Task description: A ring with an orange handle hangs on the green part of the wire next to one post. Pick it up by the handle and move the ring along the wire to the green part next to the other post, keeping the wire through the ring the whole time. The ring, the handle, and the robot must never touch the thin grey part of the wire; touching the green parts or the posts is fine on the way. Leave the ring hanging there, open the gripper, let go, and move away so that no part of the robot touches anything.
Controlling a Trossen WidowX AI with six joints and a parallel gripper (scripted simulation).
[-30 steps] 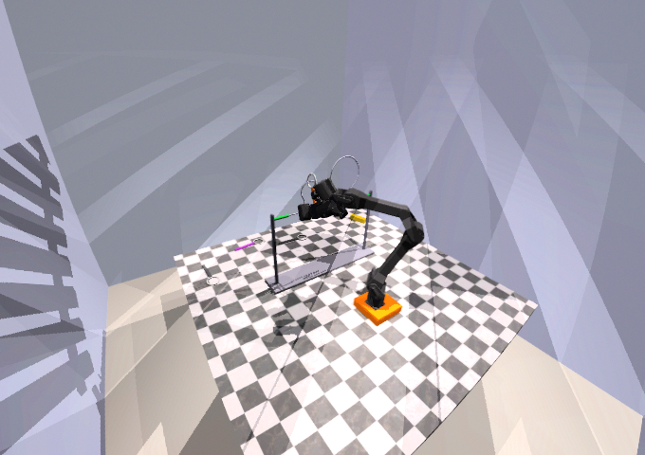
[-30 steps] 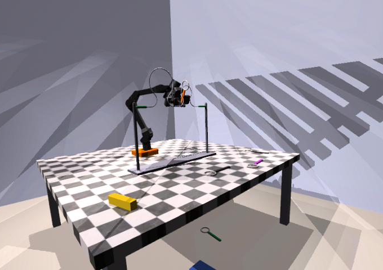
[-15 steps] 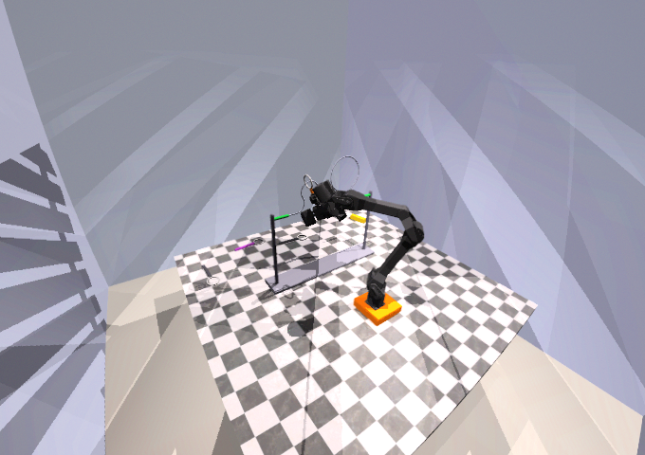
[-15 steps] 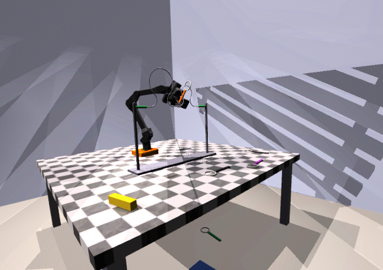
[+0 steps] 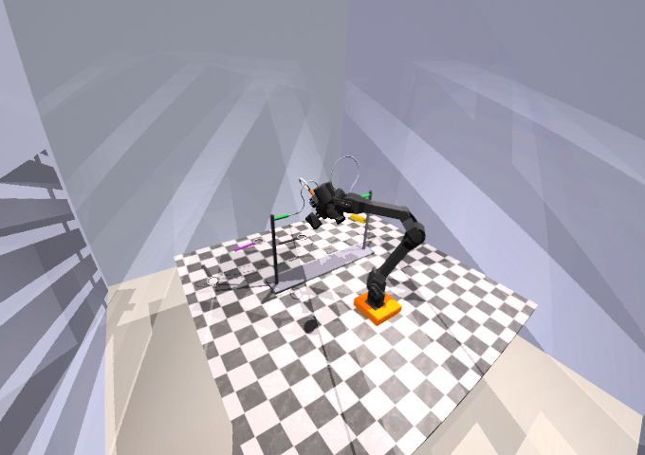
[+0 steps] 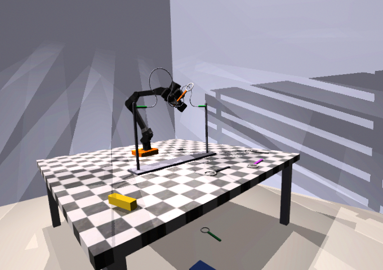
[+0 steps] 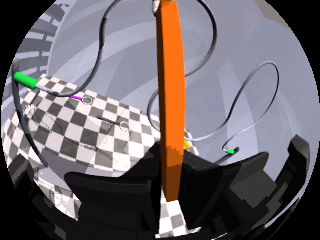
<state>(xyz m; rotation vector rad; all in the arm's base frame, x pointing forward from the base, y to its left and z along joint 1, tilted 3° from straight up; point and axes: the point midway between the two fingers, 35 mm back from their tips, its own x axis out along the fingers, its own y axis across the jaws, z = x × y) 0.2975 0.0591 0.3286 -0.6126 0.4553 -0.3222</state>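
My gripper is shut on the orange handle, high above the table. The handle points up and away from the fingers. Its grey ring sits on the thin grey wire, between the big loop and one post. The green part by that nearer post is a short way below the ring. The other green part lies behind the arm. I cannot tell whether the ring touches the wire.
The posts stand on a long grey base plate. The arm's orange base is beside it. A yellow block, a purple-handled ring and a dark-handled ring lie on the table. A green-handled ring lies on the floor.
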